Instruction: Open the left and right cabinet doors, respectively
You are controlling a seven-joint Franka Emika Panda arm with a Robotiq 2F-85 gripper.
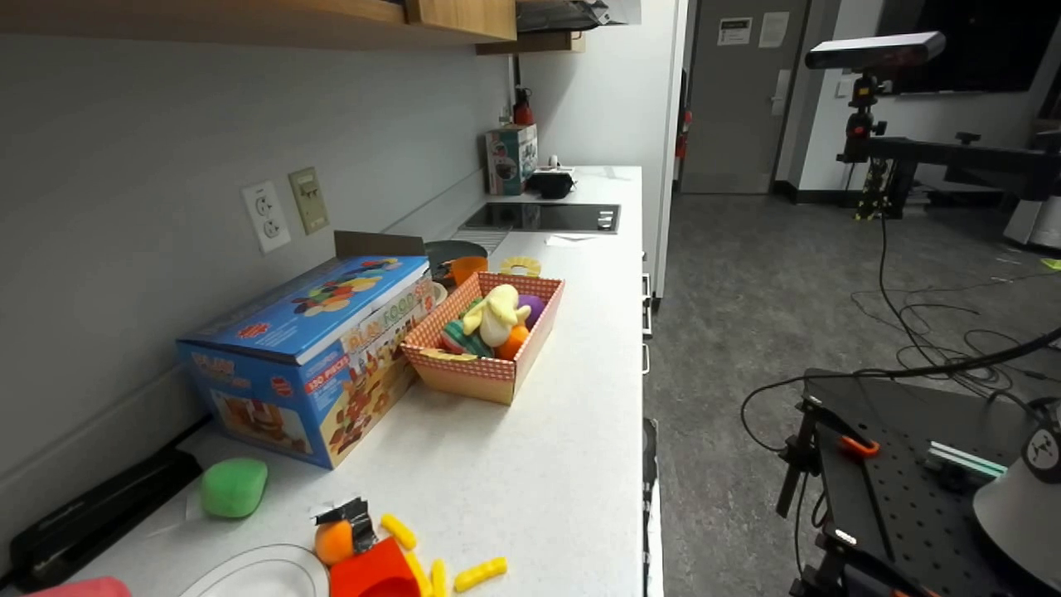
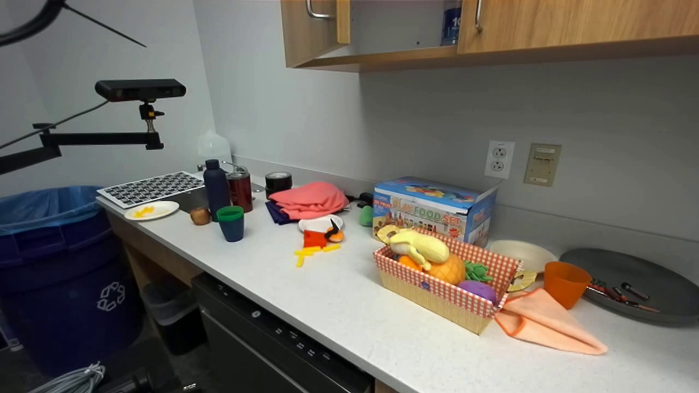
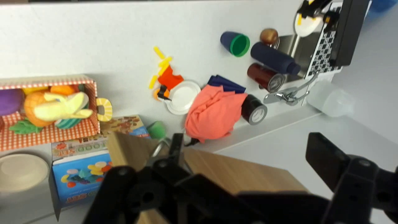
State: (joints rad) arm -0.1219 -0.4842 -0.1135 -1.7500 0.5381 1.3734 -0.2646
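The left cabinet door (image 2: pixel 314 35) stands partly open at the top of an exterior view, showing the cabinet's inside and a bottle (image 2: pixel 451 23). Beside that opening, the right cabinet door (image 2: pixel 579 27) looks closed, with a metal handle (image 2: pixel 479 15) near its edge. In the wrist view my gripper (image 3: pixel 248 144) is open, its fingers wide apart. A wooden door panel (image 3: pixel 242 174) lies behind and between them. One finger (image 3: pixel 176 144) is right by a silver handle (image 3: pixel 159 148); whether they touch I cannot tell. Neither exterior view shows the gripper.
Below, the counter (image 2: pixel 306 295) carries a basket of toy food (image 2: pixel 431 305), a play food box (image 2: pixel 420 210), a dark bottle (image 2: pixel 217 188) and a grey plate (image 2: pixel 633 273). Camera stands (image 1: pixel 874 54) rise beside the counter. The arm's base (image 1: pixel 1019 514) sits on a black cart.
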